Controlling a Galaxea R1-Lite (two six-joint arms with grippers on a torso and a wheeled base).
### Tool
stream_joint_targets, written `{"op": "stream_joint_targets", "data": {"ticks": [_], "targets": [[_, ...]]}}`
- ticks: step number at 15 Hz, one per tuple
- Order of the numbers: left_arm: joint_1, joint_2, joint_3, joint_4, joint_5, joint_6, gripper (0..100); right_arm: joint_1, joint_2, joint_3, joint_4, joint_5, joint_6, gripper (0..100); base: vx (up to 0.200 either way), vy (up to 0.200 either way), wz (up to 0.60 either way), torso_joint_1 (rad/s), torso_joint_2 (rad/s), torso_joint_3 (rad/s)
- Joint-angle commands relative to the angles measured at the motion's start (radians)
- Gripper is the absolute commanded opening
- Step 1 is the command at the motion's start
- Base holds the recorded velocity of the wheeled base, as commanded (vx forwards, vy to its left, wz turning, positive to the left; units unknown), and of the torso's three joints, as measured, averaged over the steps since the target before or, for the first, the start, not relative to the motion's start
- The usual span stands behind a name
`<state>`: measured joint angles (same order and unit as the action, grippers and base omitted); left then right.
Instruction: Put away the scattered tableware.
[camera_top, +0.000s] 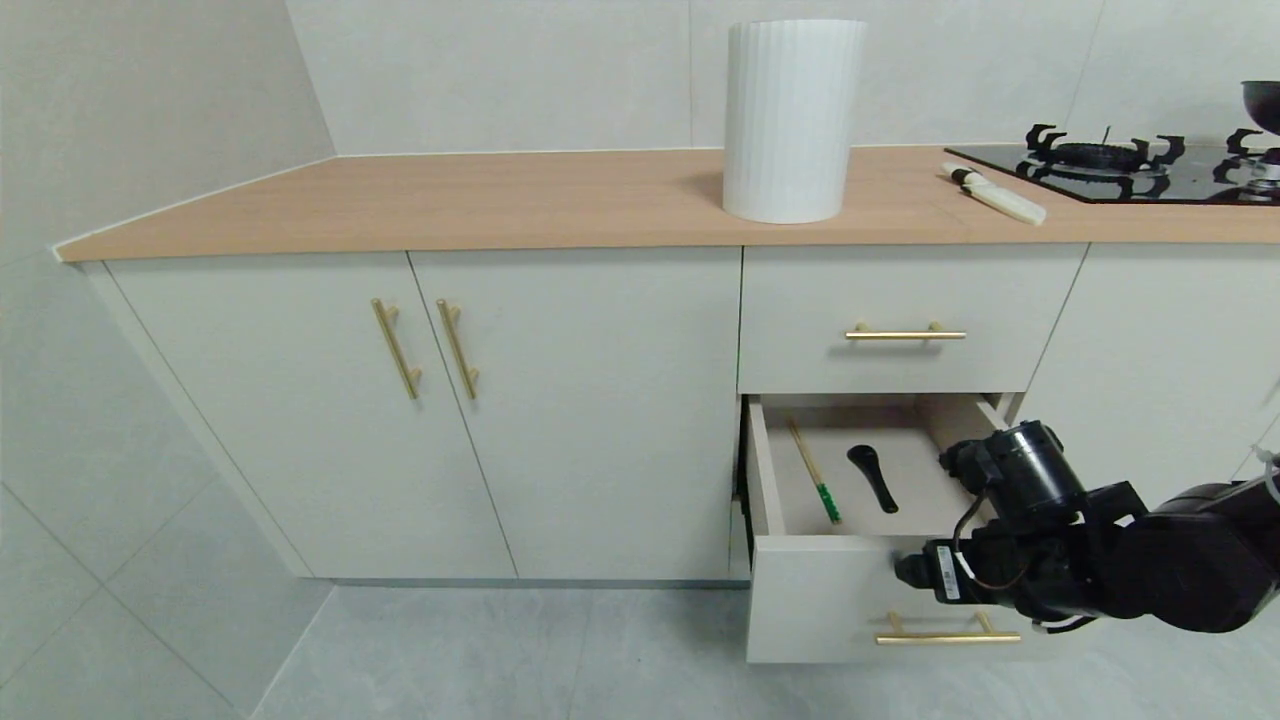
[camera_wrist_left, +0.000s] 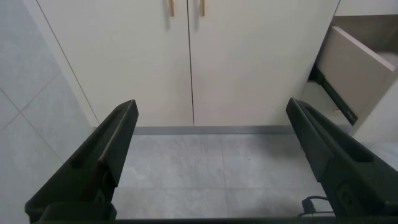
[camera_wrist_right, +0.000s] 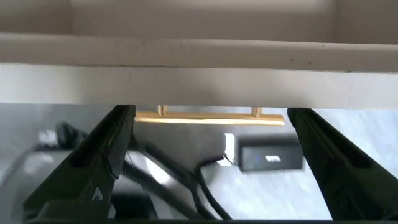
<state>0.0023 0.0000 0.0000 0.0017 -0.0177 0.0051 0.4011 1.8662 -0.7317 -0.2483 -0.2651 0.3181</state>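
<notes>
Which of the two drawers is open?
The lower drawer: it is pulled out, showing chopsticks and a black spoon inside. The upper drawer above it is pushed fully in.

Open drawer (camera_top: 760, 470): right front corner masked by right arm (camera_top: 1180, 565).
Gas hob (camera_top: 1120, 165): cropped at head view's right edge.
Dark vessel (camera_top: 1262, 100) beyond it: likewise cropped, kind undetermined.
Pale long object (camera_top: 995, 195) on countertop (camera_top: 500, 200): too small to identify.
Drawer handle (camera_wrist_right: 208, 117): blurred in right wrist view.
Left gripper (camera_wrist_left: 210, 109): finger bases cropped by picture's edge.
</notes>
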Motion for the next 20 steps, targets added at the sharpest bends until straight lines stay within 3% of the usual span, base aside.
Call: {"op": "stream_joint_targets", "data": {"ticks": [1, 6, 10, 20], "targets": [[0.001, 0.000, 0.000, 0.000, 0.001, 0.001, 100, -0.007, 0.037, 0.025, -0.065, -0.009, -0.002, 100, 0.000, 0.000, 0.00, 0.000, 0.00, 0.000], [0.001, 0.000, 0.000, 0.000, -0.001, -0.001, 100, -0.031, 0.126, 0.011, -0.259, -0.016, -0.024, 100, 0.000, 0.000, 0.00, 0.000, 0.00, 0.000], [0.001, 0.000, 0.000, 0.000, -0.001, -0.001, 100, -0.080, 0.215, -0.032, -0.427, -0.009, -0.126, 100, 0.000, 0.000, 0.00, 0.000, 0.00, 0.000], [-0.001, 0.000, 0.000, 0.000, 0.001, -0.001, 100, -0.123, 0.367, -0.282, -0.453, -0.014, -0.142, 100, 0.000, 0.000, 0.00, 0.000, 0.00, 0.000]]}}
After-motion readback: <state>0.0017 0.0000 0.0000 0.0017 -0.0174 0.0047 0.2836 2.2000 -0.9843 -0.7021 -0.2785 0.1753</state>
